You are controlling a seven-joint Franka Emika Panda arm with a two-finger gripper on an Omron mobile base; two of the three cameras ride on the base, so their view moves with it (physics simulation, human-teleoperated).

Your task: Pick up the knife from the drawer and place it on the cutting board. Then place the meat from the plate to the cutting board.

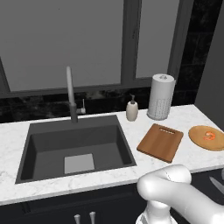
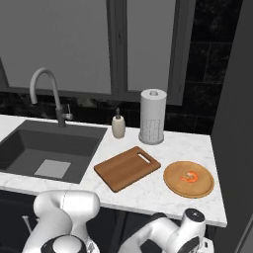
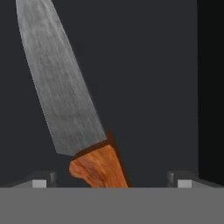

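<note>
White marbled table [image 1: 109,177] running left to right beneath a tall window [image 1: 65,43] with dark frames; black tiled wall behind it; dark cabinet fronts below the front edge.

Dark sink [image 1: 76,146] sunk into the left part of the table, a pale square at its bottom; grey curved faucet [image 1: 70,94] upright at the sink's back edge.

Cream soap bottle [image 1: 132,109] near the back edge, just right of the sink; white paper towel roll [image 1: 160,97] upright beside it, further right.

Cutting board [image 2: 127,168] flat on the table right of the sink, set at an angle, slot handle toward the back; nothing on it.

Plate [image 2: 189,179] near the right end of the table, just beside the board, not touching it; meat [image 2: 189,176] lying about the middle of the plate.

White arm bent low in front of the table edge, hand reaching down below the table's right end.

Knife [image 3: 65,87] in the hand view, lying on the dark drawer floor [image 3: 153,87]; grey blade pointing up and left in that view, brown handle toward the bottom, between the fingertips [image 3: 41,181].

Pincer [image 3: 111,181] spread wide, one tip each side of the handle, neither touching it; knife not held. A grey blade tip also shows at the lower right edge of the left base view.
</note>
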